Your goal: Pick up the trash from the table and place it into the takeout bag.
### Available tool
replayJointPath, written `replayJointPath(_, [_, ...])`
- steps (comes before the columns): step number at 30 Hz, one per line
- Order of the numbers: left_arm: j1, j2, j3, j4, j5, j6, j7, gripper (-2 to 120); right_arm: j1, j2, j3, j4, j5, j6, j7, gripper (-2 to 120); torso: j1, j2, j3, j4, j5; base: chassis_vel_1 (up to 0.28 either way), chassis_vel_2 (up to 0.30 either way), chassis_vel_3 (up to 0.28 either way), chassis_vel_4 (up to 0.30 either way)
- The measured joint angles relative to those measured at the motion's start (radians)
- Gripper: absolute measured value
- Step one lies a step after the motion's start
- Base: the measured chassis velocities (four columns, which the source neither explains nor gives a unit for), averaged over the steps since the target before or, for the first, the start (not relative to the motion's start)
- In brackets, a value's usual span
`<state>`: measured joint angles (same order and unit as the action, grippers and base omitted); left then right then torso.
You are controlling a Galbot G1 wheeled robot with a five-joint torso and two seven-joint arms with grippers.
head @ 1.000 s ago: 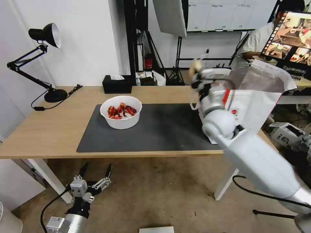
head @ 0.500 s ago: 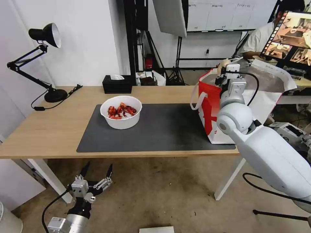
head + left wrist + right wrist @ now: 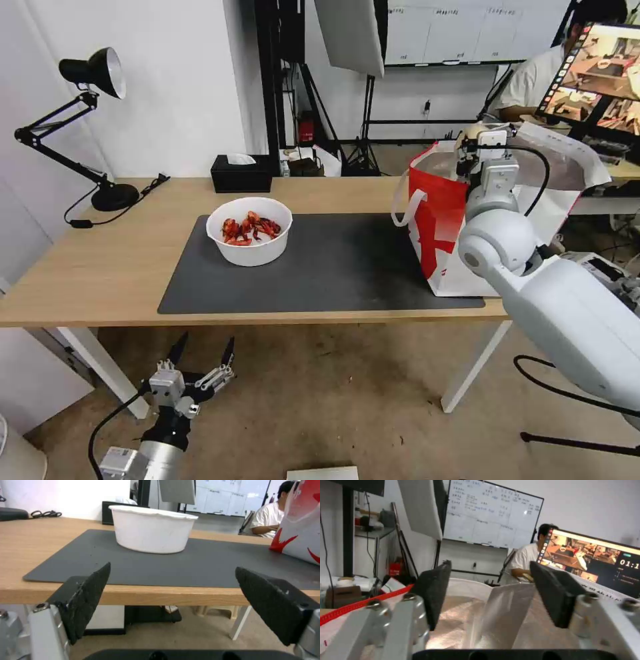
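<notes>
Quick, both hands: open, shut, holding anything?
Left hand: open, empty, in front of the table edge.
Right hand: open, empty, over the takeout bag.

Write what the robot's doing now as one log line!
right pincer: open over takeout bag | left pincer: open, in front of table | bowl: on mat

The bowl of crayfish shells (image 3: 249, 230) sits on the mat (image 3: 333, 267), the takeout bag (image 3: 460, 220) well to its right, the tissue box (image 3: 241, 173) behind.

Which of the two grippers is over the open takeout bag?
The right gripper, raised above the takeout bag; the left gripper is in front of the table edge.
</notes>
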<state>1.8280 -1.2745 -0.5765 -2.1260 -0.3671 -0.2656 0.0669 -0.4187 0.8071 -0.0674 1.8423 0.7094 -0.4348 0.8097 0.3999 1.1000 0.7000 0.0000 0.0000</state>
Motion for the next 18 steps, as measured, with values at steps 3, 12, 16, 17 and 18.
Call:
replayJointPath(3, [0.000,0.000,0.000,-0.003,0.000,0.001,0.000,100,0.003,-0.005,-0.001,0.003,0.003,0.000,-0.002,76,0.000,0.000,0.000,0.0000,0.0000,0.000,0.000,0.000,0.000])
replayJointPath(12, [0.006,0.000,-0.007,-0.018,0.002,0.001,0.000,100,-0.009,-0.010,-0.004,0.027,0.016,0.002,-0.009,100,0.000,0.000,0.000,0.0000,0.0000,0.000,0.000,0.000,0.000])
replayJointPath(16, [0.009,0.001,-0.012,-0.024,0.000,0.001,0.000,100,-0.021,-0.015,0.006,0.041,0.019,0.012,-0.017,100,0.000,0.000,0.000,0.0000,-0.0001,0.000,0.000,0.000,0.000])
replayJointPath(17, [0.010,0.001,-0.014,-0.024,0.000,0.001,0.000,100,-0.029,-0.018,0.014,0.047,0.024,0.032,-0.030,100,0.000,0.000,0.000,0.0000,0.0000,0.000,0.000,0.000,0.000])
replayJointPath(18, [0.010,0.001,-0.014,-0.024,0.000,0.001,0.000,100,-0.029,-0.018,0.014,0.047,0.024,0.032,-0.030,100,0.000,0.000,0.000,0.0000,0.0000,0.000,0.000,0.000,0.000])
